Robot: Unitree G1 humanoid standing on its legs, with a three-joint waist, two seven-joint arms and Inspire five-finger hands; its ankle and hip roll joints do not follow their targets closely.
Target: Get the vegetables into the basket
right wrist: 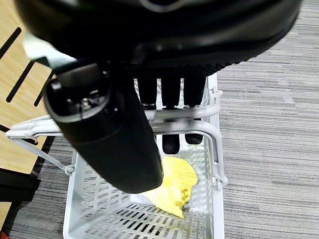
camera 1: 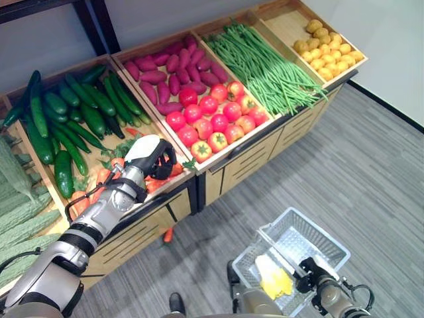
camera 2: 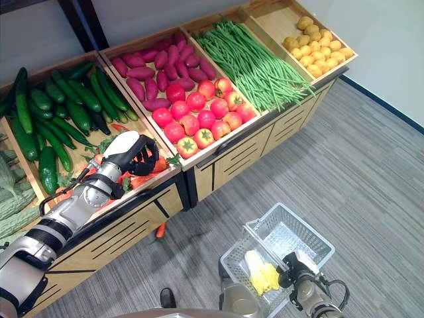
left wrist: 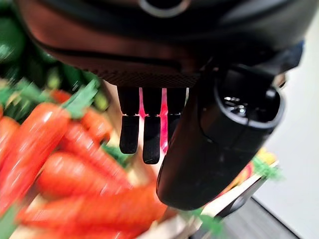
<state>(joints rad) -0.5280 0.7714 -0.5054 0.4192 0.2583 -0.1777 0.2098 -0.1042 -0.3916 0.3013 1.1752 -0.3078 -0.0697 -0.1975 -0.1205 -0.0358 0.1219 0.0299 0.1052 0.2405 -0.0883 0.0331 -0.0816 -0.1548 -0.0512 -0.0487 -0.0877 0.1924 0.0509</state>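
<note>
My left hand [camera 1: 151, 156] reaches into the wooden bin of carrots [left wrist: 60, 159] at the display's front. Its fingers [left wrist: 149, 134] point almost level just above the pile, and the thumb stands beside them with nothing in between. One more carrot [camera 1: 168, 234] lies on the floor below the bin. Low on the right, the white wire basket [camera 1: 326, 233] hangs from my right hand [camera 2: 295, 269], whose fingers curl round the basket's handles [right wrist: 199, 112]. A yellow vegetable [right wrist: 177, 184] lies in the basket.
Behind the carrots the stand holds cucumbers [camera 1: 66, 119], purple sweet potatoes [camera 1: 165, 73], tomatoes [camera 1: 218, 116], green beans [camera 1: 265, 63] and potatoes [camera 1: 324, 46]. Green gourds [camera 1: 13, 192] lie at the far left. Grey carpet [camera 1: 371, 172] stretches away to the right.
</note>
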